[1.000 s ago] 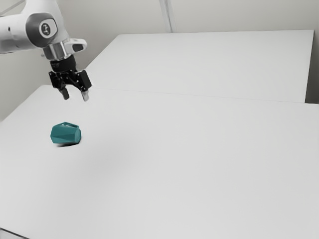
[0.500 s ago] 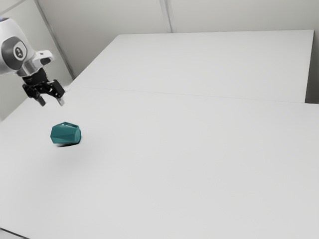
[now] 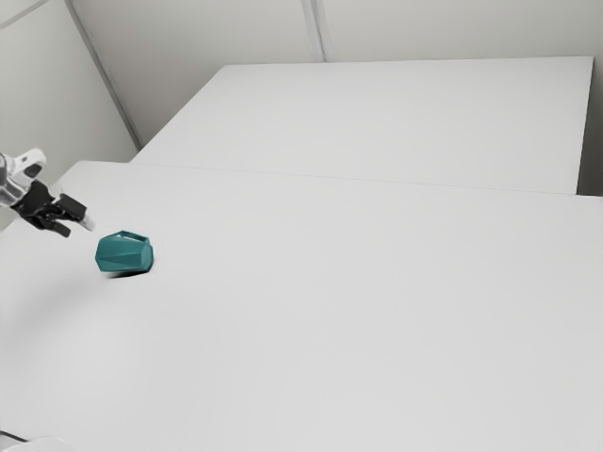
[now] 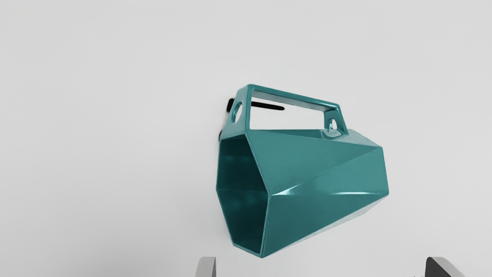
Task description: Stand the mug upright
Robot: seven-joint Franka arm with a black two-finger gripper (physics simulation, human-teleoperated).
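Far over at the exterior view's left, the black two-finger gripper (image 3: pixel 77 229) has its claw spread wide, approx. level w/ the mug. Just right of it, the teal faceted glossy mug (image 3: pixel 122 252) is on its side on the smooth white rectangular table (image 3: pixel 377 311), handle (image 4: pixel 296 97) attached.

The light is bright and soft, and the table (image 3: pixel 377 311) looks almost white. A faint, fuzzy gray shadow (image 3: pixel 47 297) lies on it at the exterior view's left. Right under the mug (image 3: pixel 123 254) is a small dark shadow (image 3: pixel 130 274). In the wrist view, thin white shiny streaks (image 4: pixel 353 193) gleam on the mug's side — but its inside (image 4: pixel 242 192) is very dark. A black patch (image 4: pixel 269 106) shows through the handle (image 4: pixel 296 97). I can't tell where the light comes from.
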